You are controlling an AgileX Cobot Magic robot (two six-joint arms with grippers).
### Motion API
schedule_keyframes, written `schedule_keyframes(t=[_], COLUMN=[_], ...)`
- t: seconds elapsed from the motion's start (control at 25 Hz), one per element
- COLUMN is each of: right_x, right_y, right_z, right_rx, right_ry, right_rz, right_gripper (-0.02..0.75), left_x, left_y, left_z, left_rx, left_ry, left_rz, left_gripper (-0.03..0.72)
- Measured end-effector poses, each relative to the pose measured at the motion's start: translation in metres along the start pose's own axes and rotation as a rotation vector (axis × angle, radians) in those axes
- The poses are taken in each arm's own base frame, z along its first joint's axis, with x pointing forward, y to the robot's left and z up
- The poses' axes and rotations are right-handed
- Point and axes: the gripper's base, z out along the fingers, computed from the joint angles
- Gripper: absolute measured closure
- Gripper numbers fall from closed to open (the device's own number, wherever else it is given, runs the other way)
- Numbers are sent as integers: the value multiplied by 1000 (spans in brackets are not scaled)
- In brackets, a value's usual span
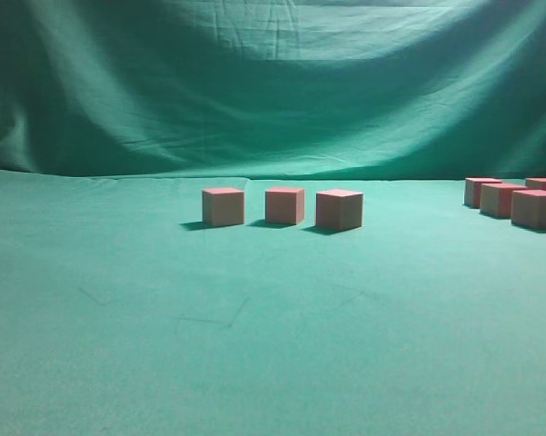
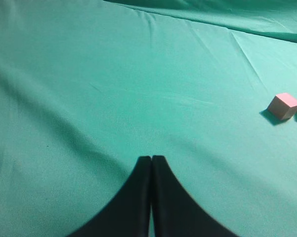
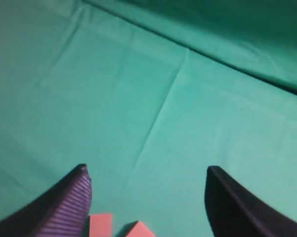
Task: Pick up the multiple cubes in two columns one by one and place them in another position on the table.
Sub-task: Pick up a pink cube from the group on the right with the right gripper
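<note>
Inspecting the tabletop [image 1: 254,345], three cubes [image 1: 284,206] stood in a spaced row near the middle, and a tight cluster [image 1: 518,200] sat at the right edge. The left claw [image 2: 151,160] was fully closed and empty. The right claw [image 3: 146,173] stood wide open, holding nothing, above two cubes [image 3: 101,224] at the bottom of its view. The cubes appeared light, rigid and matte; flat opposite side faces looked the soundest grip, though crowded neighbours could be nudged.
</note>
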Motion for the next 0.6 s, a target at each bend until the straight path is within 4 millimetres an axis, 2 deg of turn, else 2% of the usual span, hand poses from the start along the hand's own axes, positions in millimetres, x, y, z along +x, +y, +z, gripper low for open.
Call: schedule_keyframes(t=[0.12,0.28,0.44,0.6], right_x=[6,39,85,140], right_y=[-35,-85,-135,-176], right_z=[-40,-62,-66,-54], right_rx=[36,121,224,318], right_ry=[-14,71,196,360], right_rz=[42,118,241,371], right_gripper=[305,305,305,305], left_x=[0,0,0,0], left_y=[0,0,0,0], left_z=[0,0,0,0], left_rx=[0,0,0,0], left_ry=[0,0,0,0], left_rz=[0,0,0,0], left_gripper=[688,688,688,688])
